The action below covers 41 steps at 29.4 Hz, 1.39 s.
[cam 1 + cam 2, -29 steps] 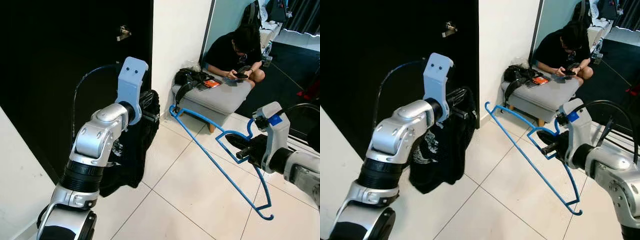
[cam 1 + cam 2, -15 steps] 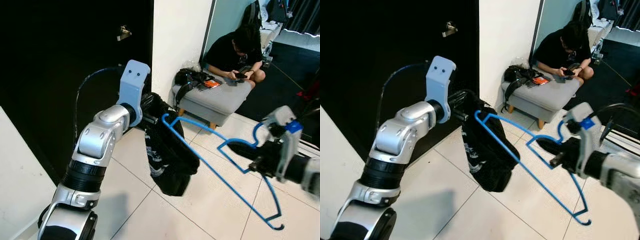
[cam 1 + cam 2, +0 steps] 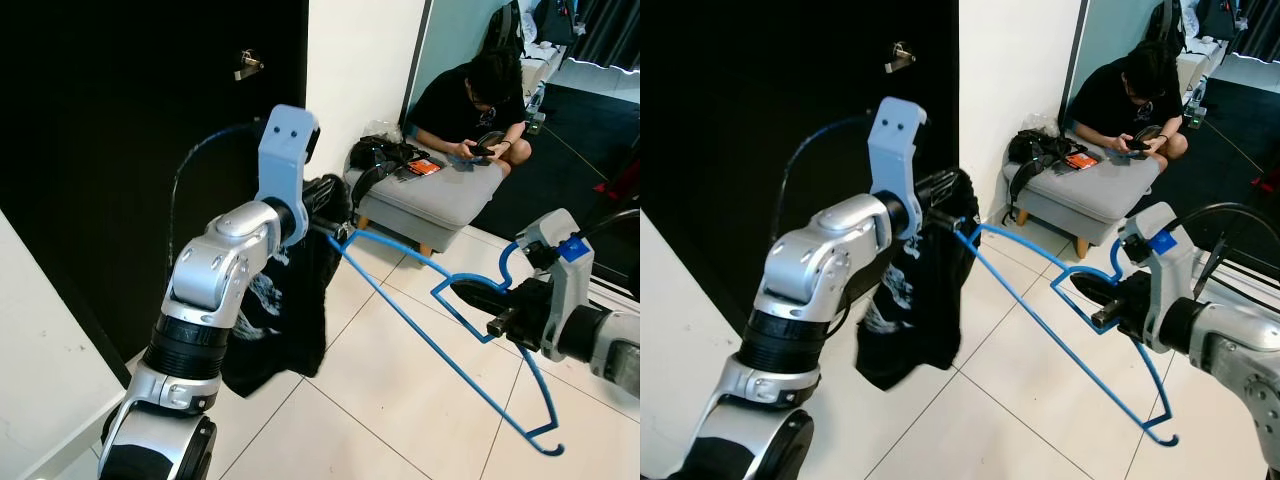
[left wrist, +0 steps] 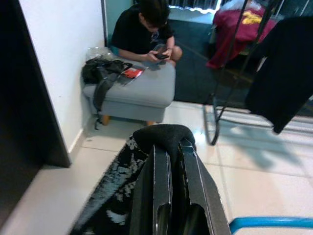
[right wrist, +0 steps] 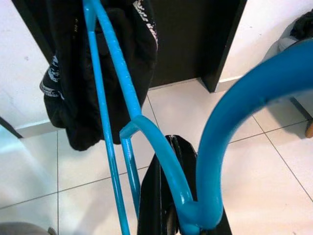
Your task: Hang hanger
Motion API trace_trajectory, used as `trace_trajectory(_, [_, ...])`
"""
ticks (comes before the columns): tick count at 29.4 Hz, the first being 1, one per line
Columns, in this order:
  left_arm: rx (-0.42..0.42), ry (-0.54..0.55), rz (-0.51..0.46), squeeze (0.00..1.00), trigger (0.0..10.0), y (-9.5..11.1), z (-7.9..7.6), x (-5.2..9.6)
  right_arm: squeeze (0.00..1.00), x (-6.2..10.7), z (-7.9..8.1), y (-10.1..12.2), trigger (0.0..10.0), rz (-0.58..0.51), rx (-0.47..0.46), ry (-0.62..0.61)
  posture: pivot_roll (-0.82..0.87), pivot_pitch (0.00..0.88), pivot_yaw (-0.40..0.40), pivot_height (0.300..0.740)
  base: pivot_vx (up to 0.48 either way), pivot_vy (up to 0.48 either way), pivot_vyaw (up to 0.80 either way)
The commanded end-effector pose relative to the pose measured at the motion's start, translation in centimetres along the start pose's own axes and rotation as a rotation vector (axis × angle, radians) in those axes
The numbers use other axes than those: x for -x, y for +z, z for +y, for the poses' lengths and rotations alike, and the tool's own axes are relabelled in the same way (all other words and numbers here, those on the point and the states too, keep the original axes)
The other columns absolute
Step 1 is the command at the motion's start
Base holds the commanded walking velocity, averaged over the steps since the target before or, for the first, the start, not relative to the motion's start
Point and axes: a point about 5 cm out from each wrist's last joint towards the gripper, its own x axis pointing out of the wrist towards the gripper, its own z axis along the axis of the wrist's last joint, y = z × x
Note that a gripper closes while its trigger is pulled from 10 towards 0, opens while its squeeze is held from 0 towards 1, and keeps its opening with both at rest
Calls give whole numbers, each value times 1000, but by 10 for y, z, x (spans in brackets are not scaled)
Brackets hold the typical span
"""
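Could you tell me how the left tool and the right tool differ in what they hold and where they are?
The left tool is shut on the black shirt, which hangs limp beside the dark door. The right tool is shut on the blue hanger near its hook, over the tiled floor. The hanger's far tip reaches the shirt. Both are raised and gripping.

My left gripper (image 4: pixel 171 161) is raised at left, fingers pinched together; my right gripper (image 3: pixel 1102 300) reaches forward at right, clamped.

Open tiled floor (image 3: pixel 340 400) ahead; footstool (image 3: pixel 440 195), seated person (image 3: pixel 470 100) beyond
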Motion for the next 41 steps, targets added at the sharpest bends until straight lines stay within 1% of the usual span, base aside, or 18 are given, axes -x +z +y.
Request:
trace_trajectory(1, [16,-62,-54,0,10000,15,-15,-1,0,-4,-2,1,10000,4,-15,-22,-55,28,-32,740,0,0,0])
trace_trajectory(5, [26,-77,-57,0,10000,16,-19,-2,0,-7,-3,3,10000,-8,-19,-35,-56,27,-32,740,0,0,0])
trace_trajectory(8, [50,-87,-55,0,10000,15,-21,-2,0,-12,-10,4,10000,-8,-31,-106,-58,25,-34,740,0,0,0])
trace_trajectory(11, [60,-91,-55,0,10000,15,-21,-2,0,-13,-12,4,10000,-5,-36,-124,-58,26,-34,740,0,0,0])
trace_trajectory(12, [71,-96,-56,0,10000,16,-22,-2,0,-15,-15,3,10000,1,-48,-150,-57,26,-35,740,0,0,0])
trace_trajectory(14, [71,-96,-56,0,10000,16,-22,-2,0,-15,-15,3,10000,1,-48,-150,-57,26,-35,740,0,0,0])
trace_trajectory(15, [88,-104,-59,0,10000,17,-23,-1,0,-16,-18,2,10000,11,-66,-178,-58,26,-37,740,0,0,0])
trace_trajectory(16, [88,-104,-59,0,10000,17,-23,-1,0,-16,-18,2,10000,11,-66,-178,-58,26,-37,740,0,0,0])
trace_trajectory(17, [114,-122,-66,0,10000,18,-25,0,0,-17,-23,0,10000,27,-97,-219,-57,25,-39,740,0,0,0])
trace_trajectory(18, [114,-122,-66,0,10000,18,-25,0,0,-17,-23,0,10000,27,-97,-219,-57,25,-39,740,0,0,0])
trace_trajectory(20, [170,-177,-79,0,10000,18,-30,2,0,-18,-33,-4,10000,54,-157,-301,-59,22,-41,740,0,0,0])
trace_trajectory(21, [170,-177,-79,0,10000,18,-30,2,0,-18,-33,-4,10000,54,-157,-301,-59,22,-41,740,0,0,0])
trace_trajectory(24, [216,-233,-83,0,10000,15,-33,5,0,-18,-41,-9,10000,84,-205,-358,-60,22,-42,740,0,0,0])
trace_trajectory(28, [226,-264,-93,0,10000,15,-32,9,0,-17,-43,-13,10000,107,-224,-379,-60,20,-43,740,0,0,0])
trace_trajectory(29, [226,-270,-109,0,10000,18,-28,11,0,-17,-43,-16,10000,135,-220,-383,-59,21,-45,740,0,0,0])
trace_trajectory(33, [229,-266,-124,0,10000,22,-23,13,0,-17,-42,-19,10000,162,-210,-381,-59,21,-45,740,0,0,0])
trace_trajectory(35, [247,-256,-139,0,10000,26,-20,13,0,-20,-40,-21,10000,187,-205,-376,-58,21,-45,740,0,0,0])
trace_trajectory(41, [257,-238,-143,0,10000,26,-19,13,0,-21,-39,-24,10000,220,-201,-383,-59,21,-47,740,0,0,0])
